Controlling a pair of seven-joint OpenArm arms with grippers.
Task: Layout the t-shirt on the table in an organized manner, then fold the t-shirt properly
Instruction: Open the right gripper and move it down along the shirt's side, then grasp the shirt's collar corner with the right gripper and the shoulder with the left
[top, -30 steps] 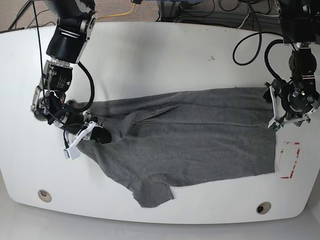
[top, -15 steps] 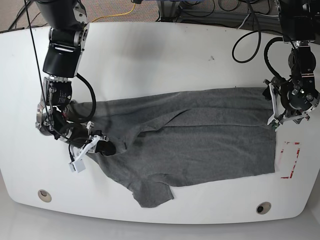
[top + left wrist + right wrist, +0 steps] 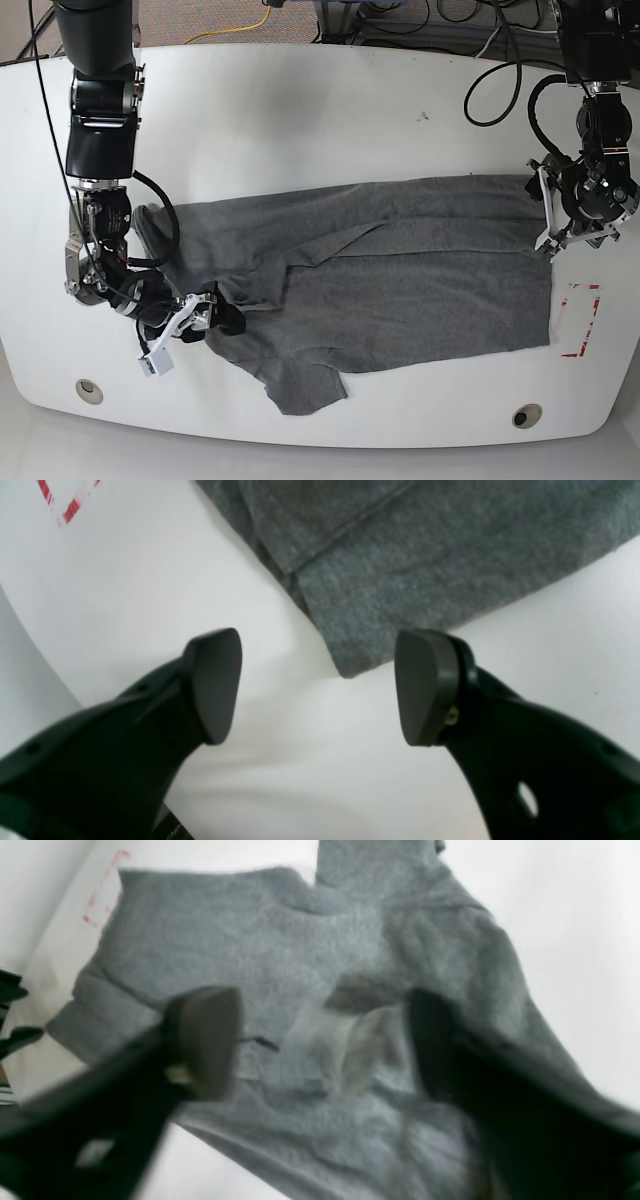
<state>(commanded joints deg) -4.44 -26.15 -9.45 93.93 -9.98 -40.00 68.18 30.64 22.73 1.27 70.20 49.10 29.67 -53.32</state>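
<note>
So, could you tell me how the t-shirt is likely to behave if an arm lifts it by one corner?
The t-shirt would probably drape and sag, since it already lies in soft folds and creases. It looks light, a thin knit lying flat on the table. On that glossy top it may well slide when dragged. The left tool stands open by its corner.

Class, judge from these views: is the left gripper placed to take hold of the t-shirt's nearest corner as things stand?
Probably yes. The left gripper is open, the t-shirt corner lies just ahead between its fingers, and only bare table surrounds it.
</note>
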